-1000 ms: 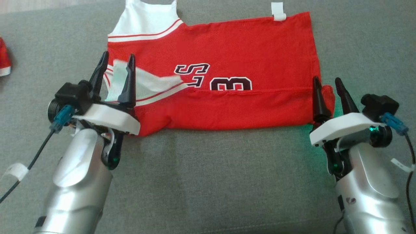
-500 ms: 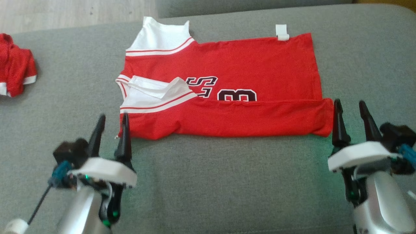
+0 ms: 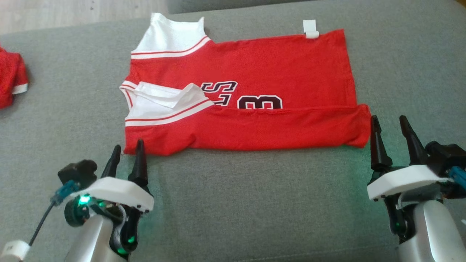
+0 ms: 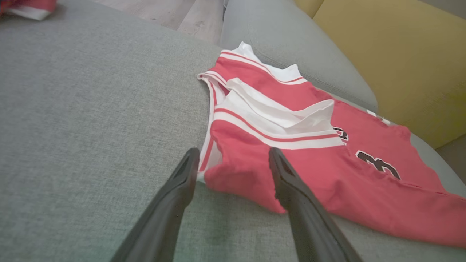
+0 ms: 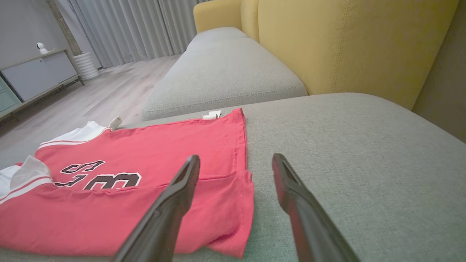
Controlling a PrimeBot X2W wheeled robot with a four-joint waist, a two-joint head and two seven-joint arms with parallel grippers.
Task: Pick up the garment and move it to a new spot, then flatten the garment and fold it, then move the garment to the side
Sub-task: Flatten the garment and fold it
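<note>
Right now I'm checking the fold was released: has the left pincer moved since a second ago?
Yes. Against the jersey, the left pincer has drawn back toward the robot, from over the white flap to its near corner.

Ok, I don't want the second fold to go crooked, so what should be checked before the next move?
1. The left gripper is open and empty: ok.
2. The right gripper is open and empty: ok.
3. The jersey has its near strip folded over, crease fairly straight: ok.
4. The white flap at the shoulder end lies flat: not ok, it is rumpled.
5. The left gripper's fingers are clear of the jersey's corner: cannot tell.
6. The second red garment lies apart from the jersey: ok.
</note>
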